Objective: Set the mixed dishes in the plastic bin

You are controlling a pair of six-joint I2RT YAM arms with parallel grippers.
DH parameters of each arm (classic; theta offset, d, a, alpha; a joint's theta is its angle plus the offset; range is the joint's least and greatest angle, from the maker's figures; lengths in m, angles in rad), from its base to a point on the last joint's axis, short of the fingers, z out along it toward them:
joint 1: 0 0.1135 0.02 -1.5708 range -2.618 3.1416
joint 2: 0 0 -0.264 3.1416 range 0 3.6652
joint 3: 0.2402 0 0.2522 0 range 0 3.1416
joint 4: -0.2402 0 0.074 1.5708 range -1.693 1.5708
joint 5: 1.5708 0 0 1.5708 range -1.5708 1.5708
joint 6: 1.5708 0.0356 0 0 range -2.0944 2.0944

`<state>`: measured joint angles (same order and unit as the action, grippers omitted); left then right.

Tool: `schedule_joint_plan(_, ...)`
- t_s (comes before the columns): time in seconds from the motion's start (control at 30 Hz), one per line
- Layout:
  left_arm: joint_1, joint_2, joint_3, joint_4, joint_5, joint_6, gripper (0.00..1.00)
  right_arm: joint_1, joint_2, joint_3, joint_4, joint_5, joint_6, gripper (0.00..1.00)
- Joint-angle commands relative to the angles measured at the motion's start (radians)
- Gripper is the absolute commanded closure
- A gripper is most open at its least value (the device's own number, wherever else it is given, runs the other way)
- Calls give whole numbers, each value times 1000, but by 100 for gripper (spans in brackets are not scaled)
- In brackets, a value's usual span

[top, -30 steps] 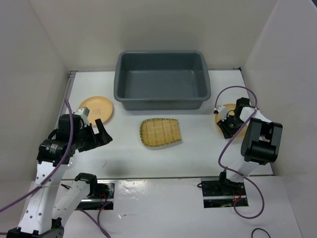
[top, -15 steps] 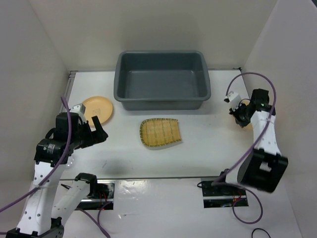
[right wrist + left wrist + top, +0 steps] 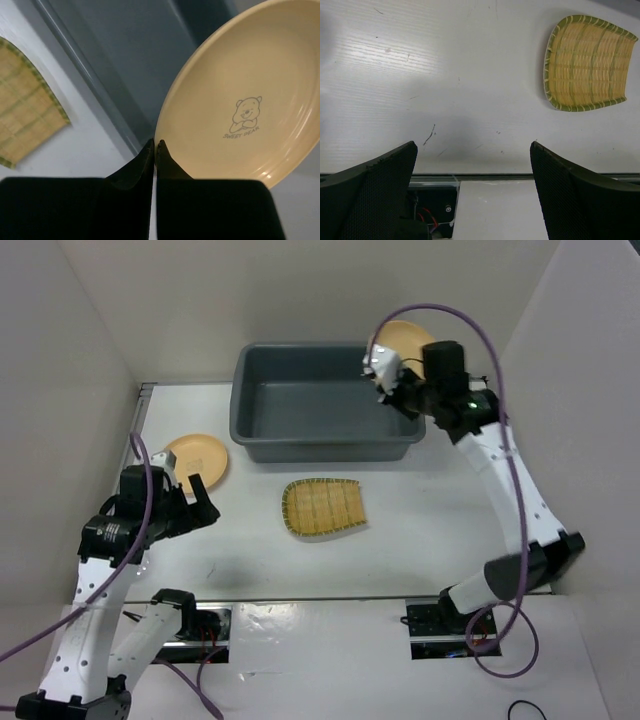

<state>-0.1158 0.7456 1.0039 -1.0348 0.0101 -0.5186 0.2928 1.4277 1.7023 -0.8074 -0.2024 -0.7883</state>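
A yellow-orange plate (image 3: 240, 100) with a bear print hangs tilted in the air, and my right gripper (image 3: 155, 145) is shut on its rim. From above, that plate (image 3: 405, 337) is over the far right corner of the dark grey plastic bin (image 3: 325, 447), which has nothing inside. A second yellow-orange plate (image 3: 196, 458) lies flat on the table at the left. The ribbed bamboo tray (image 3: 323, 507) lies in front of the bin. My left gripper (image 3: 472, 145) is open and holds nothing, hovering near the front left, just below the second plate.
White walls close in the table on the left, back and right. The arm bases and cable plates (image 3: 190, 625) sit along the near edge. A purple cable (image 3: 505, 455) loops beside the right arm.
The right gripper shut on the plate at the table's right side and carried it up and leftward to the bin's far right corner. The left arm shifted only slightly.
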Motion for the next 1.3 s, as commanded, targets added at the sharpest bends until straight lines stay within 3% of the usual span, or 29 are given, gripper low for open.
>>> schedule_joint_plan(0.0,22,-32,-1,28,19,29,0,89,189,91,60,80,61,100)
schedule_joint_plan(0.2,41,-52,10,9,-1,-3,0,89,596,454,10,74,80,100)
schedule_joint_plan(0.37,41,-75,82,-53,-10,-84,0,55,847,707,-94,21,90,100)
schedule_joint_plan(0.43,41,-75,96,-97,-21,-107,0,46,992,880,-151,21,90,100)
schedule_joint_plan(0.53,41,-52,116,-128,-30,-135,0,23,1299,1344,-396,11,90,100)
schedule_joint_plan(0.63,41,-31,154,-128,-30,-156,0,23,1274,1228,-326,31,63,100)
schedule_joint_plan(0.7,41,-9,177,-128,-30,-156,0,12,1361,1420,-409,20,63,100)
schedule_joint_plan(0.77,41,35,220,-139,-30,-156,0,12,1378,1372,-409,5,44,100)
schedule_joint_plan(0.93,41,170,317,-148,-54,-101,0,3,1424,1435,-435,-26,67,98)
schedule_joint_plan(1.0,41,249,354,-148,-81,-63,0,3,1404,1435,-435,-72,78,72)
schedule_joint_plan(1.03,41,279,367,-136,-94,-63,0,3,1381,1435,-447,-89,78,42)
schedule_joint_plan(1.13,50,385,415,-81,-140,-50,0,3,1288,1435,-438,-137,116,17)
schedule_joint_plan(1.17,50,406,415,-55,-140,-38,0,3,1254,1435,-426,-137,136,2)
schedule_joint_plan(1.27,112,535,456,51,-150,-29,0,-30,1098,1435,-385,-175,288,2)
